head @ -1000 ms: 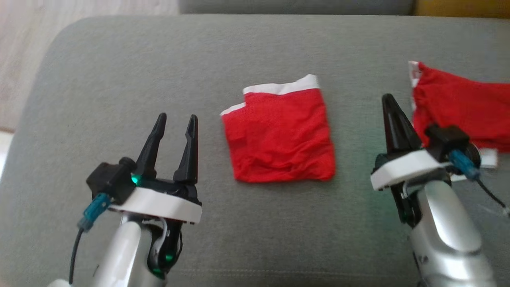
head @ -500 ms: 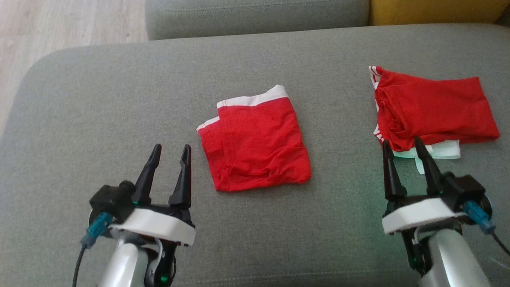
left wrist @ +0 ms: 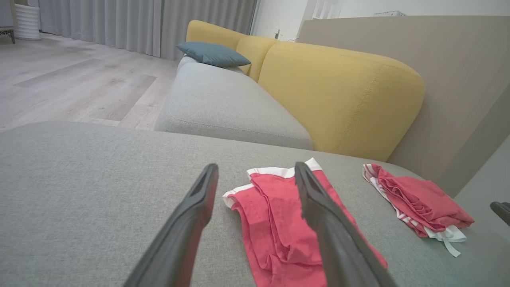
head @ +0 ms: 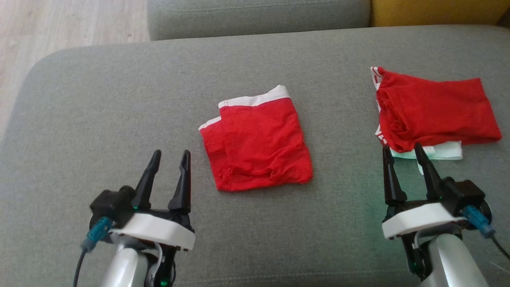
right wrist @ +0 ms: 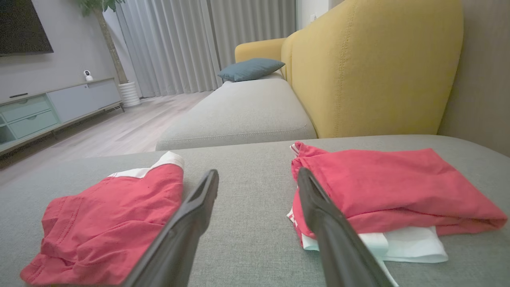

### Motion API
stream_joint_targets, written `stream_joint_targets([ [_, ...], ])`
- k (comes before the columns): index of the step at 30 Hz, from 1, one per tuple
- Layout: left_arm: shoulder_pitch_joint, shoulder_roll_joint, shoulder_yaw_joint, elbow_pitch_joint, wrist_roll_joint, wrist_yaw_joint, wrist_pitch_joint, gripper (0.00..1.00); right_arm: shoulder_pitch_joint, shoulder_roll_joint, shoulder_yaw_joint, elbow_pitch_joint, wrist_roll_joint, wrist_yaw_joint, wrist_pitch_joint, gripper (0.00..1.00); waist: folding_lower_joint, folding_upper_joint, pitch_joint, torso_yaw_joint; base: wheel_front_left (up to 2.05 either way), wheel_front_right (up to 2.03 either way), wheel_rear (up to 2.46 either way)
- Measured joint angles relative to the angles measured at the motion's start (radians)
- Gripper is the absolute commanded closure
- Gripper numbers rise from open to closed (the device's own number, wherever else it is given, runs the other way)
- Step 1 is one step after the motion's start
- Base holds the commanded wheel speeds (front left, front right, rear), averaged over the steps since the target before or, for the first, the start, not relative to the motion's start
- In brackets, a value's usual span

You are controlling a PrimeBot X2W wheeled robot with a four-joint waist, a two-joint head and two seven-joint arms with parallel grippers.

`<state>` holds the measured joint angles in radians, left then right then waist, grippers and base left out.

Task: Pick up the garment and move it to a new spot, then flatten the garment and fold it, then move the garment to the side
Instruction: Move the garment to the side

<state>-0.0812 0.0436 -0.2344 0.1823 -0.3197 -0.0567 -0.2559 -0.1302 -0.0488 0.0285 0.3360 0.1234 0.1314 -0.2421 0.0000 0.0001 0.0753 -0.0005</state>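
Though garment [head: 257, 145] fully vis., white cloth [head: 444, 151] half-hid under red pile [head: 436, 109].

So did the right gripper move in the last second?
Yes. The right gripper pulled back toward the robot, from beside the stacked red garments to their near edge, and opened.

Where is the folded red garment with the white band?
In the head view the folded red garment lies at the centre of the grey cushion, between the left gripper and the clothes pile by the right gripper.
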Motion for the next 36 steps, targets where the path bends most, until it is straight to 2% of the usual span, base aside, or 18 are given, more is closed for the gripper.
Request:
stream_joint_targets([
  [8,-0.006,0.0,-0.024,0.003,0.0,-0.006,0.0,0.0,-0.018,0.0,0.048,0.035,0.016,0.0,0.069,0.0,0.0,0.0,0.026,0.04,0.0,0.0,0.0],
  [14,-0.014,0.001,-0.059,0.013,-0.001,-0.006,0.0,0.0,-0.118,0.0,0.102,0.102,0.02,0.0,0.14,0.0,0.0,0.0,0.057,0.103,0.0,0.0,0.0],
  [18,-0.033,0.0,-0.087,0.013,0.001,-0.01,0.0,0.0,-0.17,-0.001,0.093,0.167,0.093,0.0,0.2,0.0,0.0,0.0,0.079,0.156,0.0,0.0,0.0],
  [24,-0.049,0.0,-0.111,0.012,-0.018,-0.008,0.0,0.0,-0.275,-0.001,0.032,0.286,0.123,0.0,0.296,0.0,0.0,0.0,0.114,0.237,0.0,0.0,0.0],
  [29,-0.053,0.0,-0.114,0.011,-0.035,-0.001,0.0,0.0,-0.345,-0.003,-0.01,0.384,0.072,0.0,0.337,0.0,0.0,0.0,0.141,0.293,0.0,0.0,0.0],
  [34,-0.065,0.0,-0.117,0.01,-0.035,0.006,0.0,0.0,-0.397,-0.011,-0.001,0.441,0.03,0.0,0.357,0.0,0.0,0.0,0.162,0.322,0.0,0.0,0.0],
  [35,-0.069,0.0,-0.118,0.009,-0.035,0.009,0.0,0.0,-0.409,-0.013,0.004,0.451,0.018,0.0,0.357,0.56,0.0,0.0,0.165,0.323,0.0,0.0,0.0],
  [36,-0.071,0.0,-0.118,0.007,-0.035,0.009,0.0,0.0,-0.418,-0.014,0.007,0.459,0.01,0.0,0.357,1.0,0.0,0.0,0.166,0.322,0.0,0.0,0.0],
])
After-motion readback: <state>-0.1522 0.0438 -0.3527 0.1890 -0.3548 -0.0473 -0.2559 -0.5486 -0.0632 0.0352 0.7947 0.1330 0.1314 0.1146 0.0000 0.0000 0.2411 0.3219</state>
